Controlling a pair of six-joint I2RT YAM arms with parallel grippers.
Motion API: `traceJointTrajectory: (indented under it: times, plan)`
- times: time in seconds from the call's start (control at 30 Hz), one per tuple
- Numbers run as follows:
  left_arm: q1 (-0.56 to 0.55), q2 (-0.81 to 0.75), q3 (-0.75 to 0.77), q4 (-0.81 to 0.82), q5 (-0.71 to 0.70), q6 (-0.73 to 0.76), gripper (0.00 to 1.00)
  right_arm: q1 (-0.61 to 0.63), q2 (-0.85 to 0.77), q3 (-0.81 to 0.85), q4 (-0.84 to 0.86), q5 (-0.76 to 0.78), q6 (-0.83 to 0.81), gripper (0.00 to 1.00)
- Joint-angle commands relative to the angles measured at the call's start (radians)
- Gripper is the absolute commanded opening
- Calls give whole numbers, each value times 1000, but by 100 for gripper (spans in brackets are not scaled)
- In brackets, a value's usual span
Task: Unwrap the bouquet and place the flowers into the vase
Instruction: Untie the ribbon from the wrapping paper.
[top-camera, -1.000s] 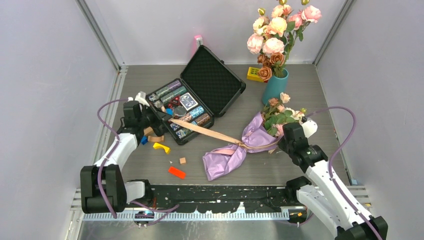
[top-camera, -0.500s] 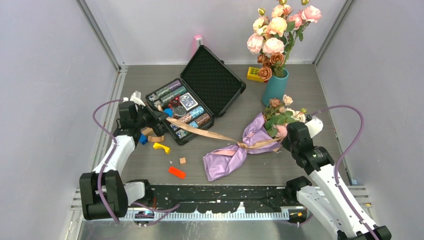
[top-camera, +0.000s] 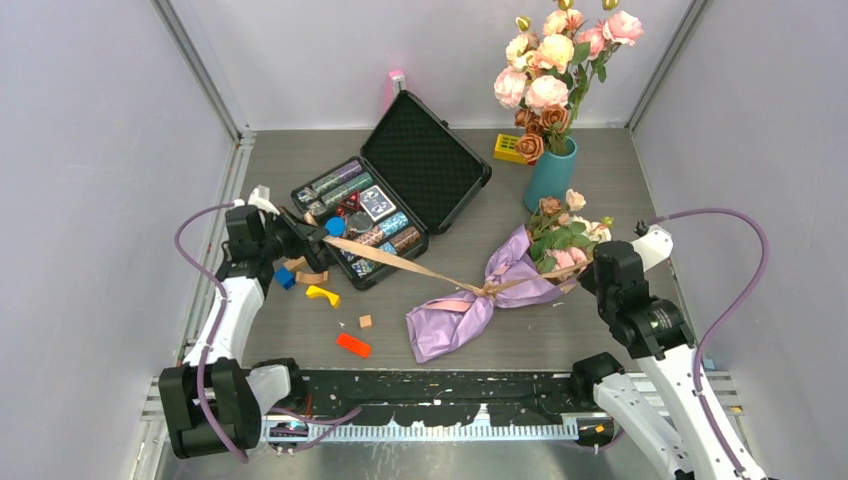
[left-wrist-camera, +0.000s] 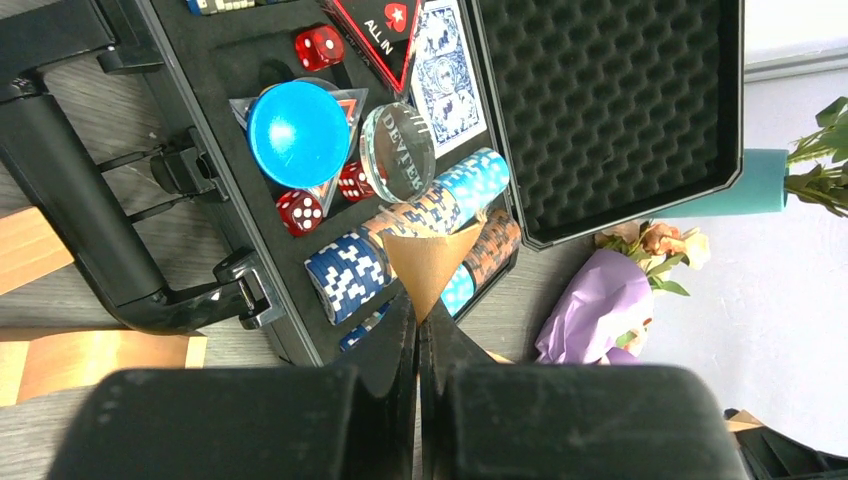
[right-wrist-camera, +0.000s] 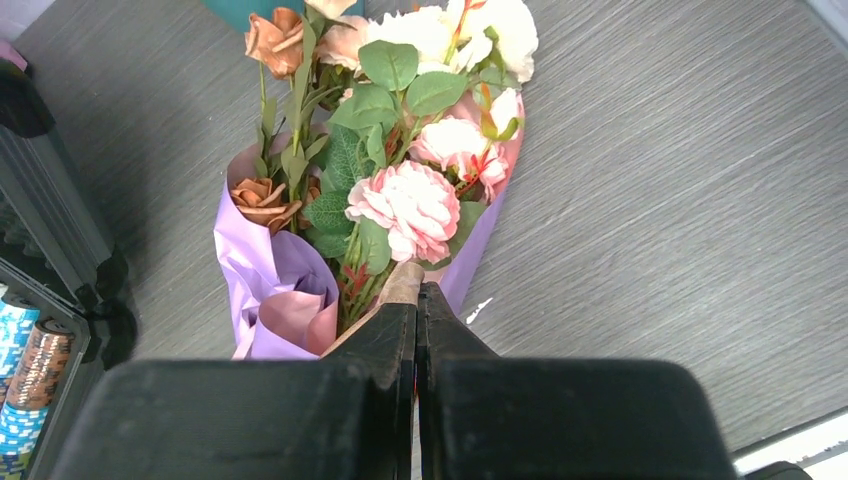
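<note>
You see a lilac bouquet (top-camera: 450, 322) lined pink, tan ribbon (top-camera: 400, 261), teal vase (top-camera: 548, 178), black case (top-camera: 425, 160), blue-and-white checked chips (left-wrist-camera: 345, 272), red dice (left-wrist-camera: 299, 212) with white pips.

**Ribbon end pinched above the poker case**

At lower centre the left gripper (left-wrist-camera: 418, 322) is clamped on the tan ribbon (left-wrist-camera: 428, 262). Behind it lies the open black case (left-wrist-camera: 610, 100). At right, the lilac bouquet (left-wrist-camera: 590, 310) lies below the teal vase (left-wrist-camera: 745, 182).

Bouquet (top-camera: 470, 312) before vase (top-camera: 548, 176) (case (top-camera: 428, 160) left)
</note>
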Motion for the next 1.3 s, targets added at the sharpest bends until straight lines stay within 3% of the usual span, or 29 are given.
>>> traceJointTrajectory:
  times: [0.0,0.47,0.6,0.67,0.7,0.83,0.9,0.97,1.1,1.27]
  plan:
    - [23,-47,62,-52,33,14,0,-6,-27,75,-49,83,-35,0]
    - [40,-119,169,-262,-19,137,0,-7,-125,209,-156,243,-76,0]
    - [40,-135,183,-324,-54,187,0,-6,-187,191,-178,293,-47,10]
    - [40,-138,189,-353,-59,214,9,-6,-218,185,-181,308,-35,26]
    - [40,-137,194,-367,-60,225,16,-6,-226,184,-181,316,-28,39]
    - [40,-149,212,-424,-79,272,56,-6,-264,187,-180,329,-22,73]
    - [39,-157,229,-453,-90,298,68,-6,-269,191,-177,314,-29,80]
    - [40,-166,247,-488,-104,325,74,-6,-265,195,-171,290,-36,83]
    - [22,-189,253,-512,-102,342,81,-6,-243,210,-158,250,-59,86]
    - [-98,-182,266,-544,-162,386,83,-6,-231,259,-149,262,-96,87]
